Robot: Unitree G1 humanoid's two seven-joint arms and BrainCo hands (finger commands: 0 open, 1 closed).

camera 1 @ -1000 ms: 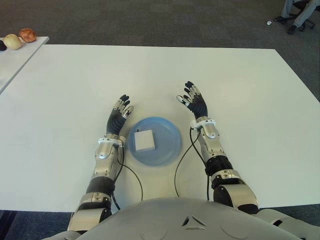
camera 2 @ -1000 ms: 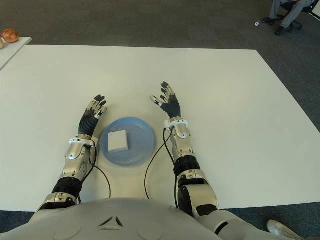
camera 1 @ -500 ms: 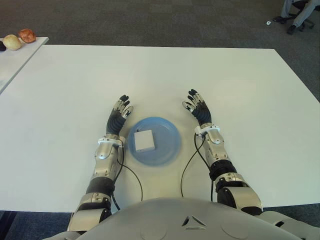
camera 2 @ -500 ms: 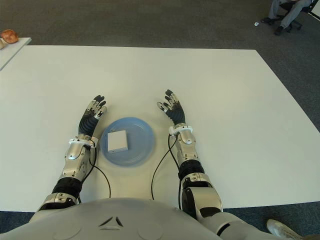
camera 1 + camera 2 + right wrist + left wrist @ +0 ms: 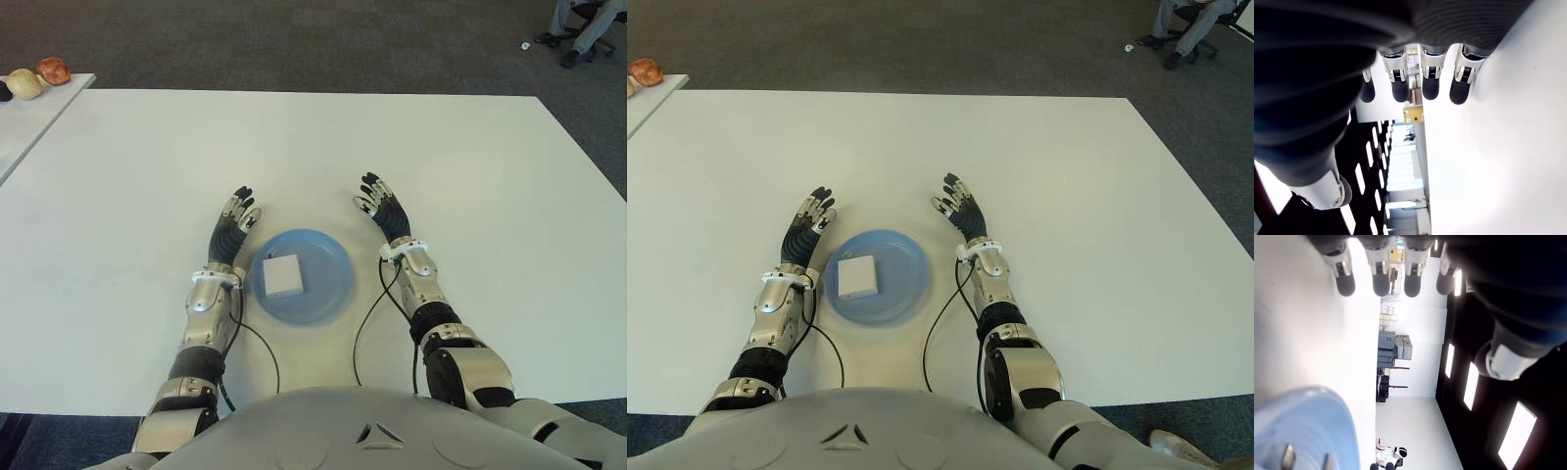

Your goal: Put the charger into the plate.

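Note:
A white square charger (image 5: 282, 275) lies flat inside the light blue plate (image 5: 331, 284) on the white table (image 5: 127, 176), just in front of me. My left hand (image 5: 234, 221) shows just left of the plate, fingers stretched out and holding nothing. To the plate's right is my right hand (image 5: 381, 206), also with straight, spread fingers and nothing in it. The left wrist view catches the plate's blue rim (image 5: 1317, 411) and the charger's two metal prongs (image 5: 1287, 456) close by. Bare tabletop and the room lie beyond the fingers (image 5: 1426, 78) in the right wrist view.
Black cables (image 5: 257, 343) run from both wrists back over the table's near edge. A side table (image 5: 29, 108) at far left carries a few round fruits (image 5: 53, 69). A seated person's legs (image 5: 586, 24) and a chair show on the dark carpet at far right.
My right hand sank slightly, settling beside the plate with fingers still spread. The left hand, plate and charger have not moved.

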